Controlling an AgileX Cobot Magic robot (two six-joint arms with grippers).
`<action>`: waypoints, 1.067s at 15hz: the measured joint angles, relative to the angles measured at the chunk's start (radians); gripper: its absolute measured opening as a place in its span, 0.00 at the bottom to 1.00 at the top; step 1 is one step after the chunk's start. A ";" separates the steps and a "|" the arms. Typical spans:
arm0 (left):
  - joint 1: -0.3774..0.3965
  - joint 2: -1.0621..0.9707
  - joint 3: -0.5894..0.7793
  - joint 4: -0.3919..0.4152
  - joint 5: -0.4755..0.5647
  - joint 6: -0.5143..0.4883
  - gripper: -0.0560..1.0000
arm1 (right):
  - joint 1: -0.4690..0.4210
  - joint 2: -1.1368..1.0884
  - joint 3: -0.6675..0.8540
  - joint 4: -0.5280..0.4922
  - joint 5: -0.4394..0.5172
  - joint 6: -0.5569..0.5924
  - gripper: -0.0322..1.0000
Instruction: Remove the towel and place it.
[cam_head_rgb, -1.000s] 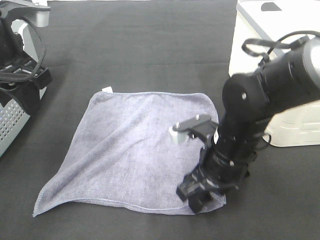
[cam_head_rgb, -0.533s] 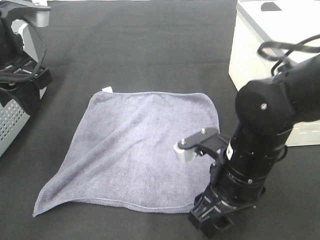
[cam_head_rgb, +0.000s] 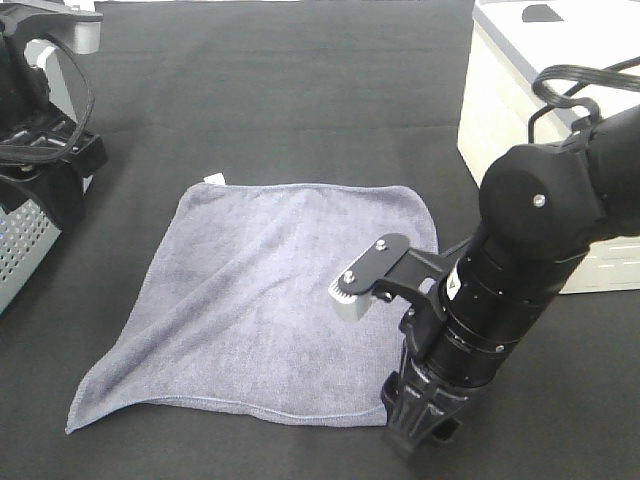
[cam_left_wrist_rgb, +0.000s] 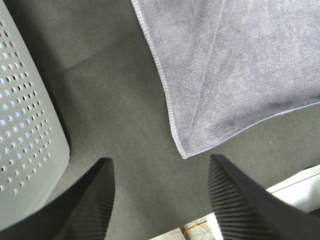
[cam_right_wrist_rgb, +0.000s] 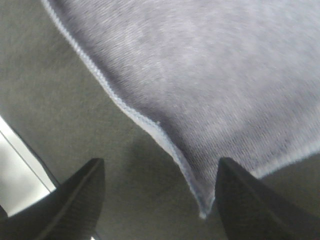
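The greyish-lavender towel (cam_head_rgb: 265, 295) lies spread flat on the black table, with its small white tag at the far left corner. My right gripper (cam_head_rgb: 418, 432) is low at the towel's near right corner. In the right wrist view the right gripper (cam_right_wrist_rgb: 160, 200) is open, and the hemmed corner of the towel (cam_right_wrist_rgb: 200, 75) lies between the fingers (cam_right_wrist_rgb: 75, 200), not gripped. My left gripper (cam_head_rgb: 62, 175) is at the far left, apart from the towel. In the left wrist view it (cam_left_wrist_rgb: 160, 200) is open and empty above bare table, with a towel corner (cam_left_wrist_rgb: 225, 75) beyond it.
A grey perforated basket (cam_head_rgb: 18, 245) stands at the left edge and also shows in the left wrist view (cam_left_wrist_rgb: 25, 125). A white box (cam_head_rgb: 520, 90) stands at the back right. The right arm's bulk (cam_head_rgb: 530, 250) hangs over the table right of the towel.
My right gripper has barely moved and still sits at the towel's near right corner, with its wrist turned. The towel and left arm have not moved.
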 joint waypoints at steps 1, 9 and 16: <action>0.000 0.000 0.000 -0.004 0.000 0.000 0.56 | 0.000 0.001 0.000 0.006 -0.004 -0.080 0.63; 0.000 0.000 0.000 -0.009 0.000 0.000 0.56 | 0.000 0.036 0.000 0.114 0.048 -0.200 0.63; 0.000 0.000 0.000 -0.014 0.000 0.000 0.56 | 0.000 0.068 -0.001 0.164 0.182 -0.202 0.63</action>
